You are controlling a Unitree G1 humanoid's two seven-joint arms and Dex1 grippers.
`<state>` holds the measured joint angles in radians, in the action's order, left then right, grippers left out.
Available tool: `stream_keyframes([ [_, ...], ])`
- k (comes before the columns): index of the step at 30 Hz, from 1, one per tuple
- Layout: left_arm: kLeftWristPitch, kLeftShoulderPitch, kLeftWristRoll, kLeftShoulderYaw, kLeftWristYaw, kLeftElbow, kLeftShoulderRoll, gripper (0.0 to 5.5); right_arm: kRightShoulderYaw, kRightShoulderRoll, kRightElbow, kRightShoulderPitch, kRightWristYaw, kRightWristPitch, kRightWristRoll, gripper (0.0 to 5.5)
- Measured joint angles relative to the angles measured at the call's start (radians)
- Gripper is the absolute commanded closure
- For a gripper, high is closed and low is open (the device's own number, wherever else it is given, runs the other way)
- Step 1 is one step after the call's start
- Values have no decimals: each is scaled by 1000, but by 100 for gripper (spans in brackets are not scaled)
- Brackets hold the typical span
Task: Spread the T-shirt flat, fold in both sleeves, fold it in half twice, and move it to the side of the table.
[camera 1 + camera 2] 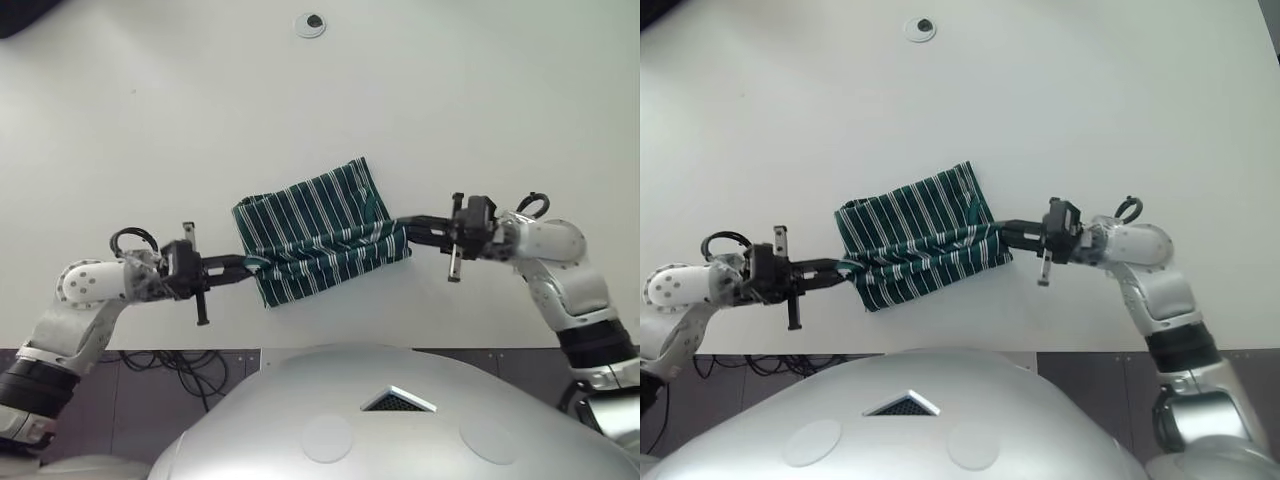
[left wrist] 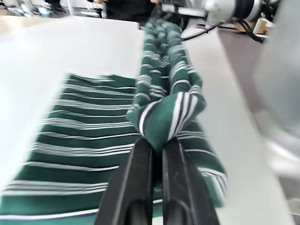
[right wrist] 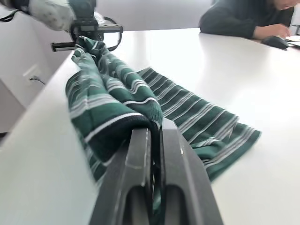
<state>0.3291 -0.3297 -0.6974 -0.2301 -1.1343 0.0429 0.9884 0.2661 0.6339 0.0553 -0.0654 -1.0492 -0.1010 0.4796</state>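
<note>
A green T-shirt with white stripes lies folded into a small rectangle near the front edge of the white table. My left gripper is shut on its near left corner, and the bunched cloth rises just past the fingertips. My right gripper is shut on the near right corner. Between the two grippers the near edge of the T-shirt is lifted and stretched into a taut ridge, while the far part rests flat on the table.
A small round grommet sits in the table at the far middle. The table's front edge runs just behind both arms. A person sits at the far side of the table, away from the T-shirt.
</note>
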Motion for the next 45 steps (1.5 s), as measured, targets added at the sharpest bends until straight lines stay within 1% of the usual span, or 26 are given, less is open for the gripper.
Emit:
stream_keyframes([
  [5, -33, 50, 68, 52, -12, -109, -97, 550, 19, -80, -72, 88, 74, 24, -133, 550],
  [7, -39, 67, 107, 59, -12, -145, -131, 550, 28, -87, -107, 108, 84, 15, -187, 550],
  [8, -40, 73, 128, 62, -13, -159, -145, 550, 30, -114, -126, 113, 97, 6, -213, 523],
  [10, -46, 103, 157, 81, -7, -202, -173, 550, 34, -142, -162, 128, 125, -2, -245, 493],
  [11, -50, 119, 169, 90, 1, -226, -183, 516, 29, -157, -176, 138, 143, -4, -251, 476],
  [12, -60, 140, 178, 107, 15, -256, -198, 504, 22, -159, -193, 149, 159, -5, -255, 456],
  [13, -68, 162, 188, 127, 34, -285, -210, 497, 7, -163, -209, 166, 181, -5, -260, 449],
  [15, -104, 181, 187, 159, 44, -296, -232, 457, -32, -216, -233, 194, 229, 50, -243, 404],
  [16, -117, 183, 186, 167, 45, -295, -244, 447, -39, -237, -240, 205, 246, 76, -236, 393],
  [18, -189, 183, 176, 189, 77, -288, -263, 418, -84, -271, -260, 228, 272, 158, -188, 387],
  [20, -266, 204, 216, 194, 150, -284, -280, 387, -130, -315, -253, 252, 292, 244, -115, 387],
  [21, -297, 211, 232, 193, 174, -278, -286, 374, -139, -317, -245, 256, 292, 268, -96, 387],
  [22, -351, 218, 237, 195, 210, -261, -290, 374, -147, -314, -223, 255, 288, 274, -85, 387],
  [24, -466, 233, 221, 211, 257, -228, -303, 374, -127, -311, -151, 226, 244, 238, -90, 387],
  [25, -522, 237, 203, 226, 274, -217, -310, 374, -99, -308, -104, 197, 210, 211, -94, 387],
  [28, -639, 251, 187, 256, 321, -191, -325, 374, 29, -304, 38, 80, 96, 133, -121, 387],
  [32, -738, 261, 165, 297, 364, -165, -349, 374, 137, -305, 62, 49, 98, 58, -257, 387],
  [34, -812, 256, 82, 350, 380, -131, -384, 374, 191, -321, -33, 86, 183, 24, -396, 387],
  [35, -846, 254, 29, 388, 384, -103, -405, 374, 213, -349, -112, 117, 244, 16, -477, 387],
  [36, -870, 254, -9, 415, 389, -84, -418, 357, 225, -369, -179, 147, 300, 5, -528, 387],
  [39, -891, 253, -92, 478, 394, -30, -463, 315, 200, -492, -400, 282, 485, -5, -579, 387],
  [40, -891, 253, -105, 493, 400, -24, -481, 315, 185, -513, -455, 315, 524, -2, -589, 387],
  [43, -859, 278, -121, 563, 456, -47, -536, 315, 144, -482, -594, 422, 625, -27, -639, 387],
  [45, -804, 337, -118, 594, 497, -75, -574, 315, 94, -386, -663, 478, 661, -43, -645, 387],
])
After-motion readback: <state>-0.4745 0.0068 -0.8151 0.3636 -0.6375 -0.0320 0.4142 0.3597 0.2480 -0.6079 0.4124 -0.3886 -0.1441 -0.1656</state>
